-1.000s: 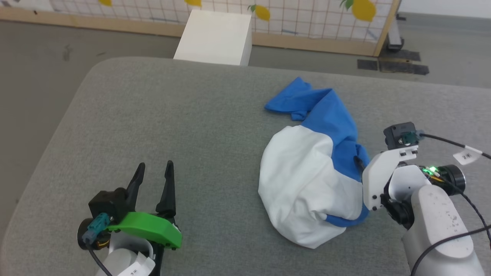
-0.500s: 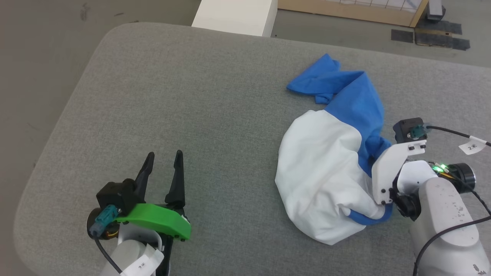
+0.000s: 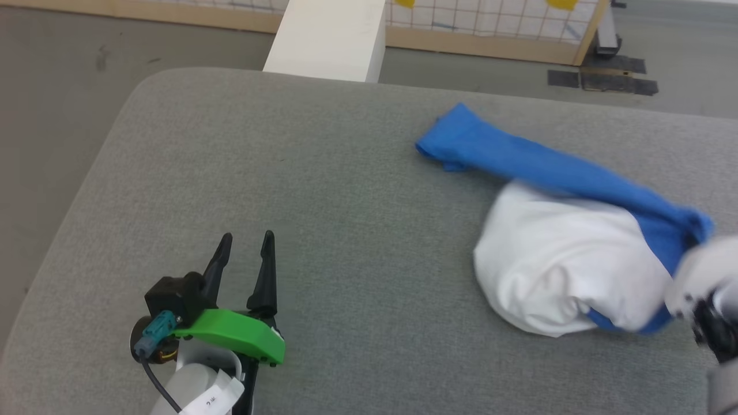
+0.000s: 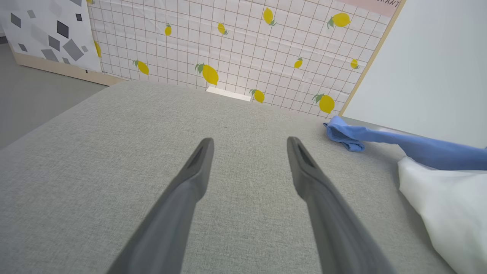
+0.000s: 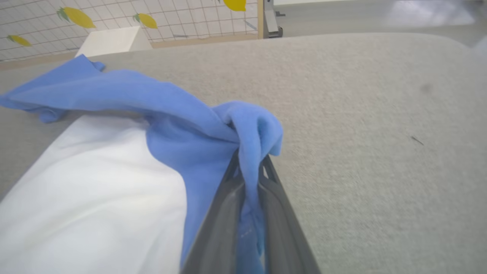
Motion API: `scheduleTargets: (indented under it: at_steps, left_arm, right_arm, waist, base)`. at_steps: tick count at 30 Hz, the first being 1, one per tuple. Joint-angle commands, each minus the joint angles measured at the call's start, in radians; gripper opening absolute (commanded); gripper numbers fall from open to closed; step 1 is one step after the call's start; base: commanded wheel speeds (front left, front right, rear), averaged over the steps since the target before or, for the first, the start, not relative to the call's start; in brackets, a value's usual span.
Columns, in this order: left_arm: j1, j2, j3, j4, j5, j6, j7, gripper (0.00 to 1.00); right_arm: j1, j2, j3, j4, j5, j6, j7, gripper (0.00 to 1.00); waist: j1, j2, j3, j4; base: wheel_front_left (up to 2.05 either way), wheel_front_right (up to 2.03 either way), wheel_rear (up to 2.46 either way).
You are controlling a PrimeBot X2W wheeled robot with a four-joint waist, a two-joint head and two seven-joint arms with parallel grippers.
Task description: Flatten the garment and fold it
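Head view: a grey fabric-covered table (image 3: 323,173) with rounded corners runs from near to far. Bare floor (image 3: 57,86) lies past its left and far edges, and a white box (image 3: 328,40) stands just beyond the far edge. The garment (image 3: 565,265) lies on the right half of the table. Its white body is bunched in a mound. A blue sleeve is stretched in a taut band from a loose end just inside the far edge to the right border, where it meets a blurred, pale wrist (image 3: 700,276). The left gripper (image 3: 247,235) is at the near left with its fingers spread, grasping nothing. A broad stretch of grey surface lies between it and the garment, well apart.

Left wrist view: the two spread fingers point across the table toward a lemon-patterned screen (image 4: 236,45) beyond the far edge. The blue sleeve end and the edge of the white mound lie to the right.

Right wrist view: the right gripper (image 5: 249,167) has its fingers clamped together on a fold of blue cloth, which bulges over the tips. To the right and beyond, the grey surface runs to a rounded edge.
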State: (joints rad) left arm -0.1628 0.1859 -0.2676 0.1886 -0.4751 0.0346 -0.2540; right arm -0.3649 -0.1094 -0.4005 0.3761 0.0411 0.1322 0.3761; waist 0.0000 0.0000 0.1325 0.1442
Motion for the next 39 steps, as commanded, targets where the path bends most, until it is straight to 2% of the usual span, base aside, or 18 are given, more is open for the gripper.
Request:
scheduleTargets:
  at_steps: [1,6,7,8,12,15,21,26,32,34,39]
  left_arm:
    - [0.011,-0.004,0.000,0.004,0.001,-0.006,-0.008,1.00]
    - [0.020,-0.007,-0.002,0.014,-0.006,-0.009,-0.008,1.00]
    - [0.022,-0.007,-0.002,0.016,-0.008,-0.010,-0.007,1.00]
    - [0.023,-0.006,-0.003,0.018,-0.010,-0.010,-0.006,1.00]
    - [0.024,-0.007,-0.006,0.024,-0.018,-0.013,0.000,1.00]
    - [0.019,-0.024,-0.013,0.023,-0.042,-0.021,0.013,1.00]
    - [-0.061,-0.080,-0.084,0.039,-0.080,-0.055,0.116,1.00]
    - [-0.226,-0.123,-0.226,0.115,-0.120,-0.103,0.318,1.00]
    - [-0.388,-0.135,-0.430,0.215,-0.168,-0.130,0.561,1.00]
    - [-0.426,-0.135,-0.499,0.230,-0.190,-0.135,0.621,1.00]
    - [-0.484,-0.135,-0.617,0.233,-0.252,-0.137,0.671,1.00]
  right_arm:
    - [0.061,0.007,-0.037,-0.015,-0.019,-0.002,0.022,0.00]
    - [0.183,0.043,-0.076,-0.052,0.003,-0.002,0.079,0.00]
    - [0.190,0.049,-0.068,-0.069,0.028,-0.002,0.064,0.59]
    - [0.191,0.052,-0.060,-0.083,0.054,-0.002,0.049,1.00]
    - [0.194,0.058,-0.038,-0.163,0.164,-0.002,-0.047,1.00]
    - [0.248,0.059,-0.074,-0.255,0.273,-0.002,-0.155,1.00]
    - [0.320,0.059,-0.104,-0.275,0.291,-0.002,-0.177,1.00]
    - [0.313,0.059,-0.081,-0.257,0.284,-0.002,-0.170,1.00]
    - [0.289,0.059,-0.051,-0.237,0.284,-0.002,-0.176,1.00]
    - [0.281,0.059,-0.043,-0.226,0.287,-0.002,-0.181,1.00]
    - [0.269,0.059,-0.030,-0.197,0.295,-0.002,-0.203,1.00]
  waist:
    - [0.0000,0.0000,-0.029,-0.031]
    - [0.0000,0.0000,-0.042,-0.059]
    - [0.0000,0.0000,-0.044,-0.065]
    - [0.0000,0.0000,-0.046,-0.071]
    - [0.0000,0.0000,-0.063,-0.087]
    - [0.0000,0.0000,-0.086,-0.105]
    - [0.0000,0.0000,-0.074,-0.150]
    - [0.0000,0.0000,-0.046,-0.211]
    - [0.0000,0.0000,0.001,-0.283]
    - [0.0000,0.0000,0.019,-0.305]
    - [0.0000,0.0000,0.053,-0.342]
  base:
    - [0.00,0.00,0.00]
    - [0.00,0.00,0.00]
    - [0.00,0.00,0.00]
    - [0.00,0.00,0.00]
    - [0.00,0.00,0.00]
    - [0.00,0.00,0.00]
    - [0.00,0.00,0.00]
    - [0.00,0.00,0.00]
    - [0.00,0.00,0.00]
    - [0.00,0.00,0.00]
    - [0.00,0.00,0.00]
